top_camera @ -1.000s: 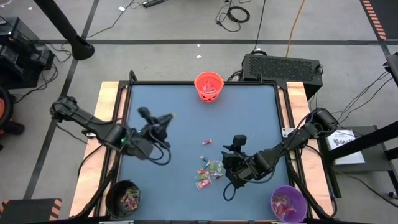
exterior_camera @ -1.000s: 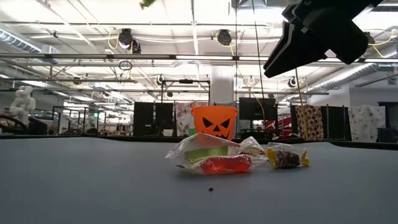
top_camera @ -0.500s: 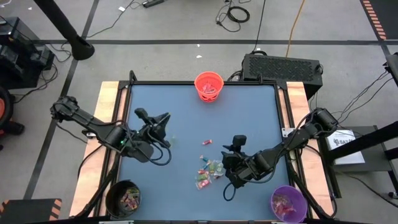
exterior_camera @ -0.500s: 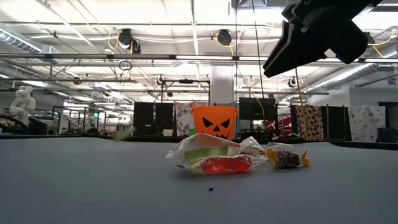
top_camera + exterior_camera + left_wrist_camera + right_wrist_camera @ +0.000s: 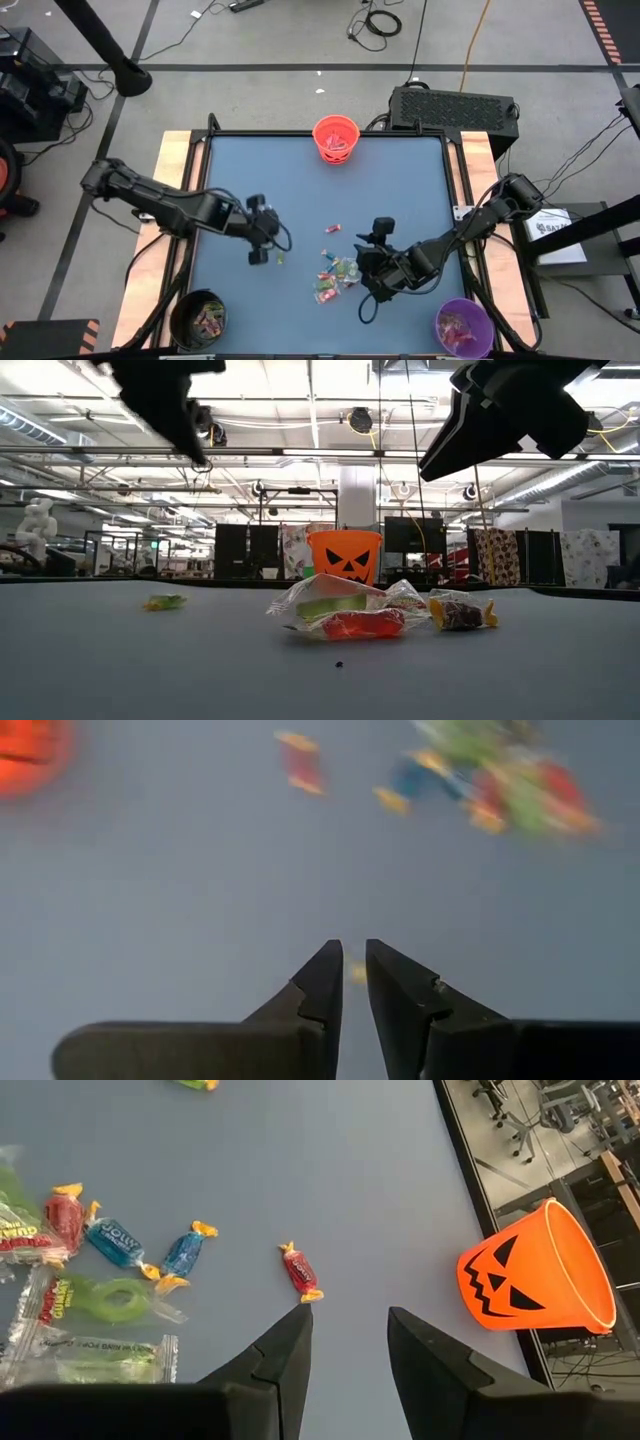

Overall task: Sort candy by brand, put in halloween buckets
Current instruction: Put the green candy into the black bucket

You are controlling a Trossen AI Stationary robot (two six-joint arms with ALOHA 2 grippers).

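The left gripper (image 5: 262, 243) is seen above the blue table (image 5: 290, 170), its fingers (image 5: 325, 982) nearly closed with only a narrow slit between them and nothing held; a small green candy (image 5: 280, 259) lies just beside it. The right gripper (image 5: 368, 262) is held partly open and empty beside the candy pile (image 5: 336, 273). The orange bucket (image 5: 336, 138) stands well beyond both, the black bucket (image 5: 198, 318) and purple bucket (image 5: 464, 326) nearer the arms' bases.
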